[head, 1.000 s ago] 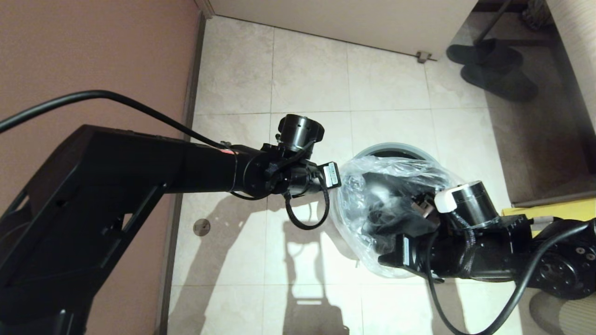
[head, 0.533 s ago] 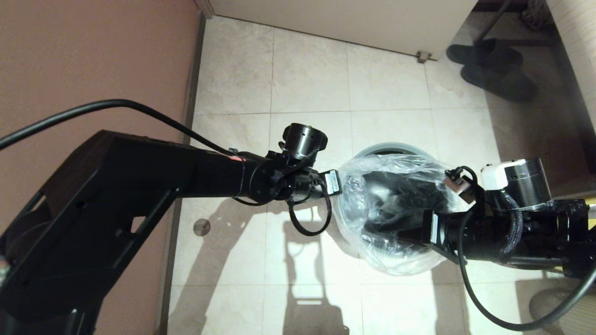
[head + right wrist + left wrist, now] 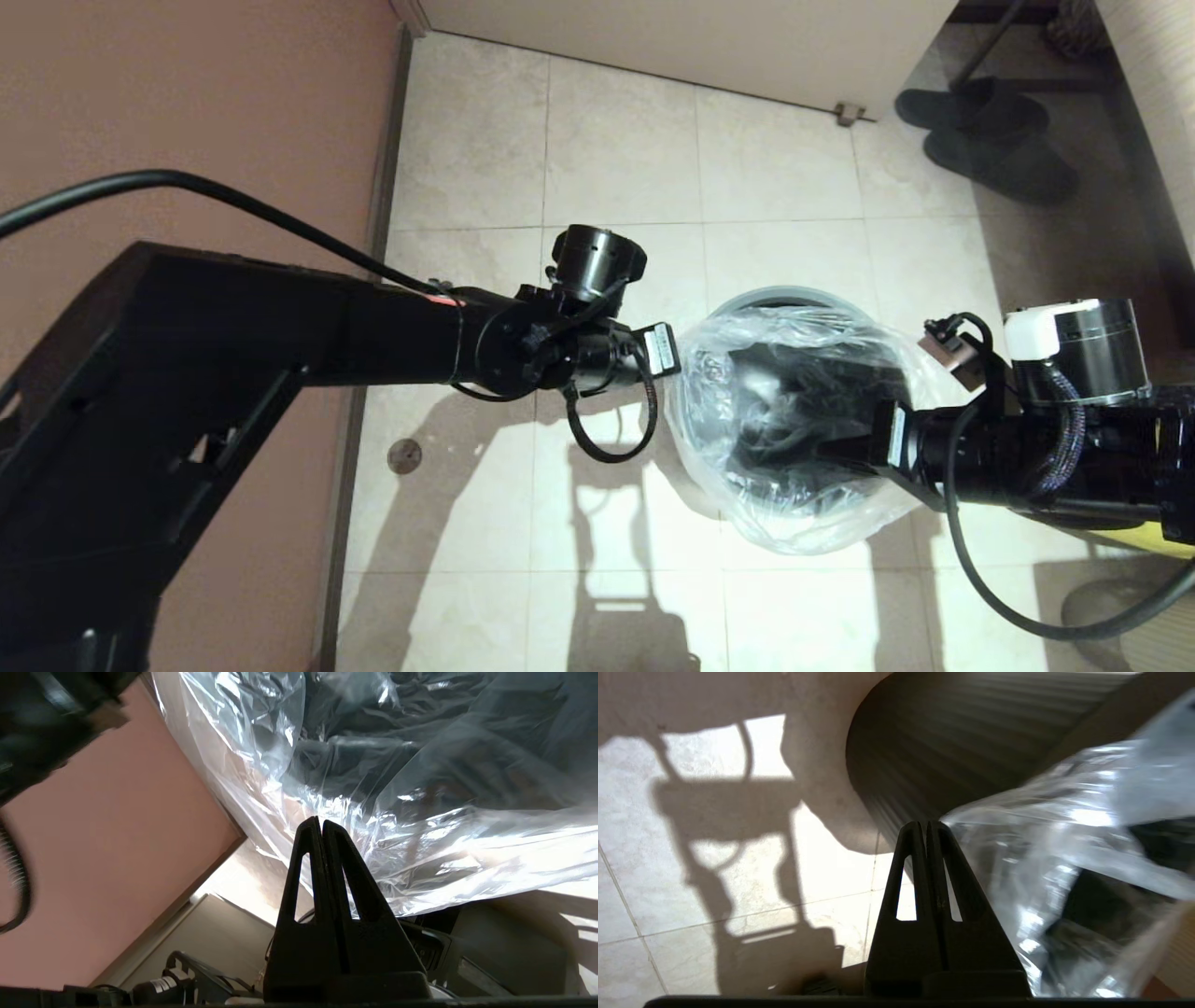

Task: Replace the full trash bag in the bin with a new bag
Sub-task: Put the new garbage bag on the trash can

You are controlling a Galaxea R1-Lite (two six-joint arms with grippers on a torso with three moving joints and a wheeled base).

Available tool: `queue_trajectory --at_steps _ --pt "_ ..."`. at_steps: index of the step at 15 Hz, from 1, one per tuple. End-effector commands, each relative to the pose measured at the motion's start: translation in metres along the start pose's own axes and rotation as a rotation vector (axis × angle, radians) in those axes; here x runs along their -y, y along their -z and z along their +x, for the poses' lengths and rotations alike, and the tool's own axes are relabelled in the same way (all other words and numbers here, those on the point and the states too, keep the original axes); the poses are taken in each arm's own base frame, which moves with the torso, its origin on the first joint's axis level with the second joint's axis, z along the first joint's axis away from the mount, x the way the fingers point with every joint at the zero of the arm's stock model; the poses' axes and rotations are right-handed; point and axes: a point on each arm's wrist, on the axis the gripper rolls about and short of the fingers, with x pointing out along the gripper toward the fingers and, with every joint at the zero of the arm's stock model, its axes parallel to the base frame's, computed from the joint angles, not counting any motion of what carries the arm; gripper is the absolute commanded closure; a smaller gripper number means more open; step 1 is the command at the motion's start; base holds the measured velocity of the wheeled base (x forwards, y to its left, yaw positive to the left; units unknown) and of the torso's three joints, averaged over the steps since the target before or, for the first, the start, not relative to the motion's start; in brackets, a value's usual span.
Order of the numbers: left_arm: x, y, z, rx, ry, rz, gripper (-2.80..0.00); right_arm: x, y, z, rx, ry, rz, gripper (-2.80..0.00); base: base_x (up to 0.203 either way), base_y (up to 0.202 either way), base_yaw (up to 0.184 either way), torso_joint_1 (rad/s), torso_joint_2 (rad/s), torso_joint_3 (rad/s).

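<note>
New bag stretched over the bin, left gripper shut and empty beside one edge, right gripper shut and empty over the bag

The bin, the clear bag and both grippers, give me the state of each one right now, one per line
bin: upright on the floor, mouth largely covered by the bag.
new bag: spread open, draped over the bin, not held by either gripper.
left gripper: shut, empty, beside the bag's edge.
right gripper: shut, empty, over the bag.
slippers: lying on the floor by the door.
</note>
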Motion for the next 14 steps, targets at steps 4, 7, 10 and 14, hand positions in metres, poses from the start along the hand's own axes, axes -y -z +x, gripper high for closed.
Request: queue_trajectory --at_steps 4,7,10,14 --pt "0.015 -0.012 -0.064 0.052 0.058 0.0 0.0 0.006 -0.01 -0.009 0.049 0.011 0.021 0.0 0.0 0.0 0.0 0.0 0.0 0.0" --pt "0.012 -0.002 -0.101 0.047 0.047 0.012 0.0 0.008 -0.023 -0.007 0.085 0.014 0.006 0.0 0.0 0.0 0.0 0.0 0.0 0.0" --pt "0.005 -0.007 -0.153 0.102 0.074 -0.009 0.0 0.021 -0.033 0.026 0.07 0.036 -0.015 0.0 0.0 0.0 0.0 0.0 0.0 0.0" --pt "-0.012 -0.009 -0.235 0.183 0.111 -0.035 0.0 0.028 -0.061 0.07 0.119 0.014 -0.077 0.0 0.0 0.0 0.0 0.0 0.0 0.0"
